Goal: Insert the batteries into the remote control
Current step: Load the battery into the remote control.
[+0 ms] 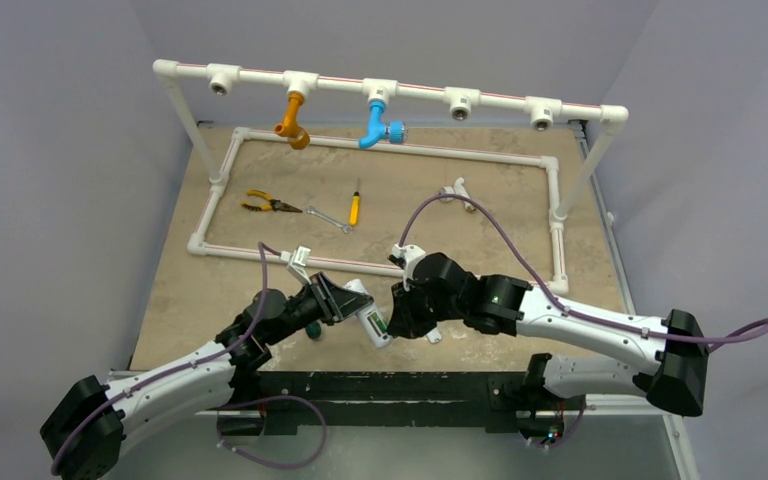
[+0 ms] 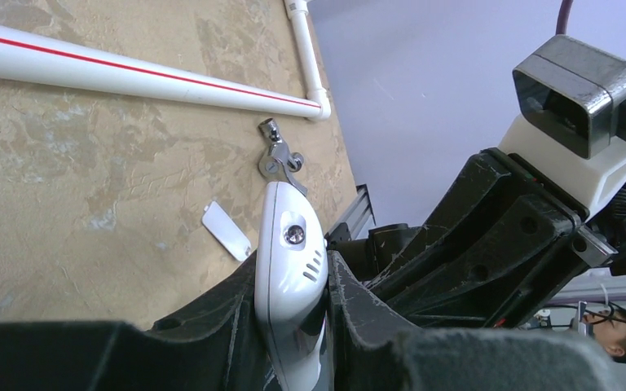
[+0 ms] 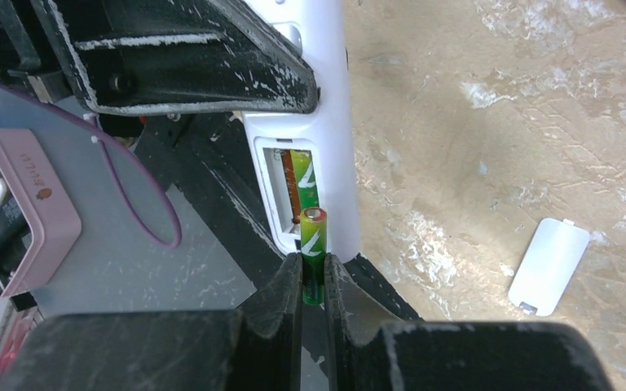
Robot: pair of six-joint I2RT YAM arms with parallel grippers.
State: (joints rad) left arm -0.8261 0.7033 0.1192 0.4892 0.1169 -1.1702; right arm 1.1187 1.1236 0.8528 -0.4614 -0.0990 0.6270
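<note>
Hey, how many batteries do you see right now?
2. One battery sits in the recess of the remote control; the other battery is pinched in the right end effector at its opening. More may be hidden behind the arms.

Glossy white plastic remote control (image 2: pixel 289 261), shiny green-wrapped battery (image 3: pixel 312 243), smooth white plastic cover (image 3: pixel 548 265) at four o'clock on matt, mottled tabletop (image 3: pixel 456 122).

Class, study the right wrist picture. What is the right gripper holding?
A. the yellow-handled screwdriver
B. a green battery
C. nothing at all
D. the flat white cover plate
B: the right gripper is shut on a green battery, whose tip is at the open recess of the remote control. The cover plate lies apart on the table.
</note>
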